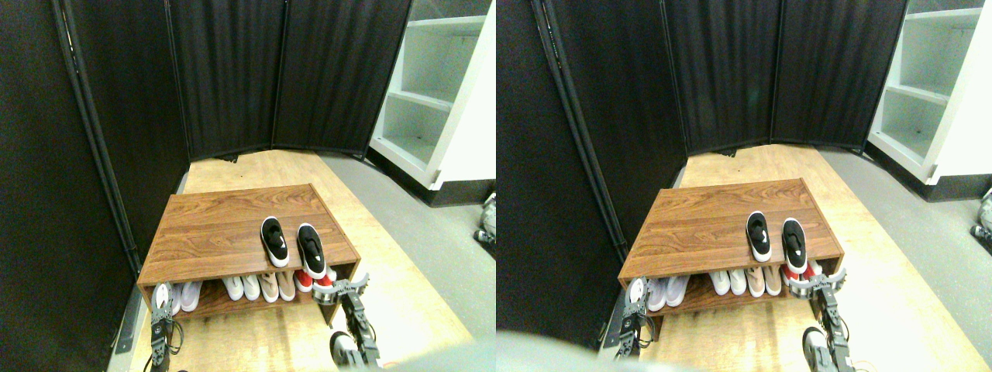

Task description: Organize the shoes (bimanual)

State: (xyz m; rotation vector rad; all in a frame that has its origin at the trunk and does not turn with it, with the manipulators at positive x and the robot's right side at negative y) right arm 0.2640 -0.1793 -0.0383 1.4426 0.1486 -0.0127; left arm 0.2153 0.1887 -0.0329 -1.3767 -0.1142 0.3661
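Observation:
Two black slip-on shoes with white soles stand side by side on top of the wooden shoe rack (217, 225), toward its front right: the left shoe (274, 241) and the right shoe (311, 250), toes pointing toward me. My left gripper (161, 310) is low at the rack's front left corner, far from the shoes. My right gripper (343, 290) hovers at the rack's front right corner, just below and right of the right shoe, touching neither shoe.
On the rack's lower shelf sit white shoes (242, 287), beige shoes (277, 287) and red shoes (312, 279). Black curtain panels (232, 77) close off the back and left. A white shelving unit (442, 93) stands at the right on grey floor.

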